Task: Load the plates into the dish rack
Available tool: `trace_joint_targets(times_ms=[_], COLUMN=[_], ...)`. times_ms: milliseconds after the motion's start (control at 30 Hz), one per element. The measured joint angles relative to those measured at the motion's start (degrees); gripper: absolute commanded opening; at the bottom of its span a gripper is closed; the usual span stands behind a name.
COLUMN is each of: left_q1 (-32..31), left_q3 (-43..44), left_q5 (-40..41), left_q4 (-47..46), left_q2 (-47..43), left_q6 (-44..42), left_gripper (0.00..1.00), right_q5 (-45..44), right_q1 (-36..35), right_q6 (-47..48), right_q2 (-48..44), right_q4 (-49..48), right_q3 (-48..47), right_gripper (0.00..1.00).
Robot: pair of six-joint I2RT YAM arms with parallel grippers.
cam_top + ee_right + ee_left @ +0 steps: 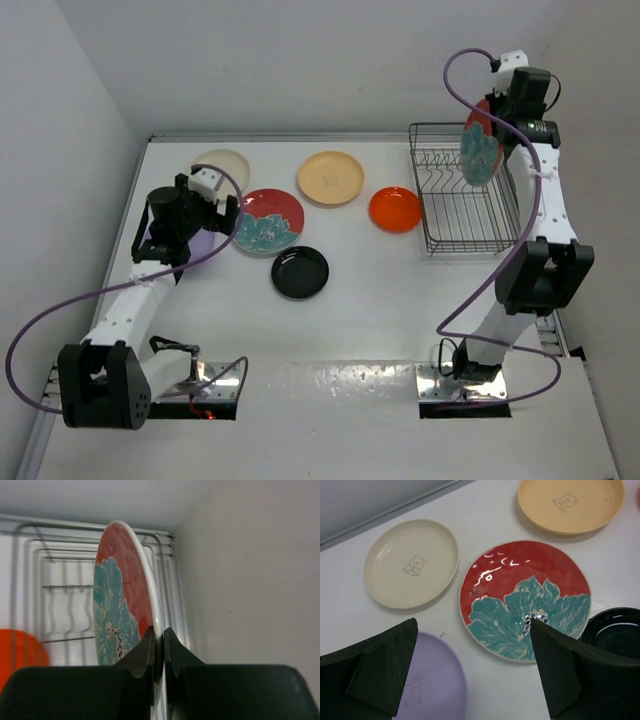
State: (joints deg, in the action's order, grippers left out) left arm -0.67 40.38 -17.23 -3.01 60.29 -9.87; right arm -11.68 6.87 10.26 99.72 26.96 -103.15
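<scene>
Left of the wire dish rack [468, 249] six plates lay flat — cream [222, 165], pale orange [330, 177], lavender [432, 680] (partly hidden), bright orange [394, 209], black [299, 272], flowered red [268, 220]; a second flowered plate [480, 152] hung upright above the rack.

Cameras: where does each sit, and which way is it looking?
Top external: above and behind, looking down on the table; both arms show.
Left wrist: on the left arm, facing down at a flat red flower plate; open tool shows.
Right wrist: on the right arm, facing the dish rack; shut tool pinching a second red plate shows.
Shared: top and left wrist both see the flat plate.
</scene>
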Motion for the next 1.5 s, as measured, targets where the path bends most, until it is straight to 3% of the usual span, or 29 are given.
trace_joint_targets(times_ms=[300,667,1100,1267,1333,1367,1500], left_q1=[-0.44,-0.44,-0.44,-0.22,-0.04,0.04,1.09], left_q3=[4.13,6.88,9.07,13.60,15.08,15.93,20.46], left_q5=[-0.76,-0.81,-1.40,-4.59,-5.68,-6.14,-8.92], left_q4=[-5.29,-3.48,-0.81,3.93,5.62,6.80,11.76], left_q2=[10.05,13.00,15.32,19.80,21.66,22.69,27.39], left_q6=[0.57,1.44,1.46,1.49,1.51,1.57,3.08], left_gripper=[0.99,0.99,0.99,0.88,0.87,0.87,0.86], right_q5=[-4.44,-7.41,-7.82,-7.52,-7.69,-7.69,-8.17], right_q1=[1.25,1.27,1.62,1.38,1.42,1.53,1.62], right_q6=[9.07,18.71,19.37,16.98,15.87,15.32,13.77], right_q2=[2.51,11.10,11.89,11.89,11.89,11.91,11.72], right_q4=[-7.32,-18.95,-23.32,-24.48,-25.27,-25.31,-26.69], right_q3=[0.39,0.22,6.51,11.30,11.34,11.34,11.54], right_gripper=[0.00,0.00,0.00,0.00,0.06,0.18,0.38])
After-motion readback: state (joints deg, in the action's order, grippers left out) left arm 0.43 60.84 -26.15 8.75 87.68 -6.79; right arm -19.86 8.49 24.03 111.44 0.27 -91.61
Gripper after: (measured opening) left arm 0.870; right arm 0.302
